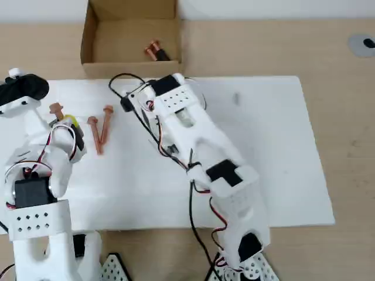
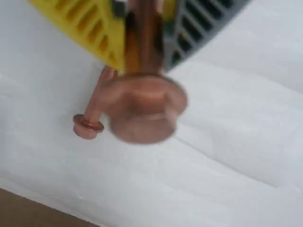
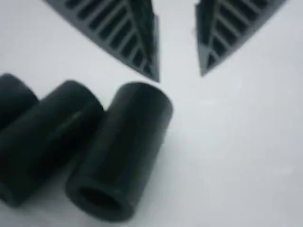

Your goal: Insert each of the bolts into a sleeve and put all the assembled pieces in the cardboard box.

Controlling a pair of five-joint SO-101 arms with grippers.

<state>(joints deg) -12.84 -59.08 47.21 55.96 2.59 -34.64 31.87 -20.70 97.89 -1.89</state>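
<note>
Gripped bolt lies along left hand, head pointing outward.

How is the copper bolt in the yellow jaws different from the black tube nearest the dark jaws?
The copper-coloured metal bolt is shiny orange-brown; the black cylindrical sleeve is dull black. The bolt is clamped in the left gripper; the sleeve lies loose on the white sheet, near the right gripper's open jaws. The bolt has a wide head on a thin shank; the sleeve is a plain hollow tube. Both are round.
</note>
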